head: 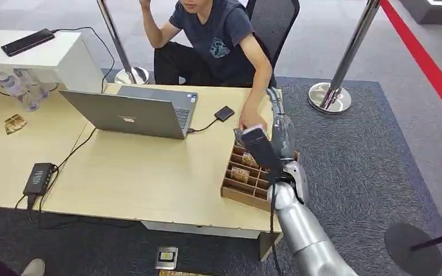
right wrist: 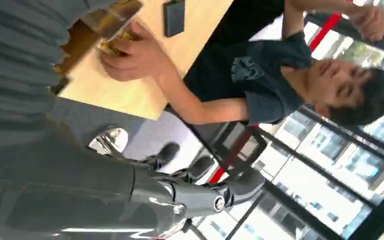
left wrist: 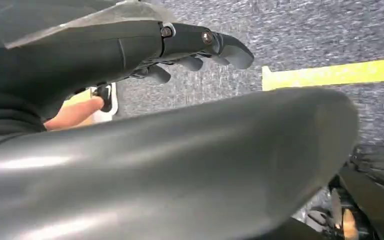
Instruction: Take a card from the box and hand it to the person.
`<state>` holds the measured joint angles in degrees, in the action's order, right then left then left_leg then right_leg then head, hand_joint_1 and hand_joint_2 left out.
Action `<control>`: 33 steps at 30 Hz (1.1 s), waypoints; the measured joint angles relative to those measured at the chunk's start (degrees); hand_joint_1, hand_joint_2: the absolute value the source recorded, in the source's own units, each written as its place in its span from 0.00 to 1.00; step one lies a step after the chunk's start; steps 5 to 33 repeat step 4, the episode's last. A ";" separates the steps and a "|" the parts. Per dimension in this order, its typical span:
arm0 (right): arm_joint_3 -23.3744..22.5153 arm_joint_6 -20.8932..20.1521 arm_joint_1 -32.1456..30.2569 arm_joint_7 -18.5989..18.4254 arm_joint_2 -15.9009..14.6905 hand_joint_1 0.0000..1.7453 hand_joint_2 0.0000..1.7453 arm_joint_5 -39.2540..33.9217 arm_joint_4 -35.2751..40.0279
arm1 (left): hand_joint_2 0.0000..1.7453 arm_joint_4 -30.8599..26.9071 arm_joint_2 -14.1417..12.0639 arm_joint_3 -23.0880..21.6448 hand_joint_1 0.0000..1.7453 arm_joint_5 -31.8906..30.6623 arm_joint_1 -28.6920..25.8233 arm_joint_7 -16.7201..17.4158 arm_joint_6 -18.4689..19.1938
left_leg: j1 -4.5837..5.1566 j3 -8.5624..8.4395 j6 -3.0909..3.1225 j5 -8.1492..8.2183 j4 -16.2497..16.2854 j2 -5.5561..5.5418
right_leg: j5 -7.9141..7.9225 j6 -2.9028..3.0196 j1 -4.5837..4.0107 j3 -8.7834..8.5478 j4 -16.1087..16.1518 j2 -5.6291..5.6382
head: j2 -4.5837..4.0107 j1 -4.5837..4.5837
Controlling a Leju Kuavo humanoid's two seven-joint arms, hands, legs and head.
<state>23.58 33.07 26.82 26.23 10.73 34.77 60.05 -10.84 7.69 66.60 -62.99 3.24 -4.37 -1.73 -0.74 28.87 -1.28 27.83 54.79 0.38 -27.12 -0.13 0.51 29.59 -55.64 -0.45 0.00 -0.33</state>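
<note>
Your right arm (head: 308,233) is nearest; right hand (head: 280,123) over the box (head: 253,183), fingers spread, empty. Person's hand (right wrist: 132,55) holds a card (right wrist: 111,46); can't tell its long axis.

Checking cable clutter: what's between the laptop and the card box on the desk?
Head view: bare desktop mostly, plus a small black device cabled to the laptop, lying between it and the box. The person's hand rests by the box's far end.

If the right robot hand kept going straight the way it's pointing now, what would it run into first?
Probably the person's hand. The right robot hand reaches over the far end of the wooden card box, pointing toward the person at the table edge. Depth is unclear, so it might pass just beside that hand.
</note>
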 joint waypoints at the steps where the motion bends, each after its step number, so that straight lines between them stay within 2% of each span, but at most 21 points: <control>1: -0.72 -0.20 -3.06 0.46 -0.90 0.00 0.00 -2.30 3.43 | 0.00 0.00 0.04 0.09 0.00 0.02 -0.10 0.00 -0.07 | 0.00 0.02 0.01 0.01 0.00 -0.03 | -0.01 -0.01 0.00 -0.05 0.02 -0.01 | 0.00 -0.02; 4: -3.74 -0.48 -12.34 1.48 -2.69 0.00 0.00 -6.57 12.59 | 0.00 0.02 0.13 0.44 0.00 0.07 -0.37 0.11 -0.17 | 0.00 0.03 0.00 0.10 -0.01 -0.03 | -0.01 -0.02 0.00 -0.01 0.05 0.00 | 0.00 -0.02; 33: -3.74 -0.48 -12.34 1.48 -2.69 0.00 0.00 -6.57 12.59 | 0.00 0.02 0.13 0.44 0.00 0.07 -0.37 0.11 -0.17 | 0.00 0.03 0.00 0.10 -0.01 -0.03 | -0.01 -0.02 0.00 -0.01 0.05 0.00 | 0.00 -0.02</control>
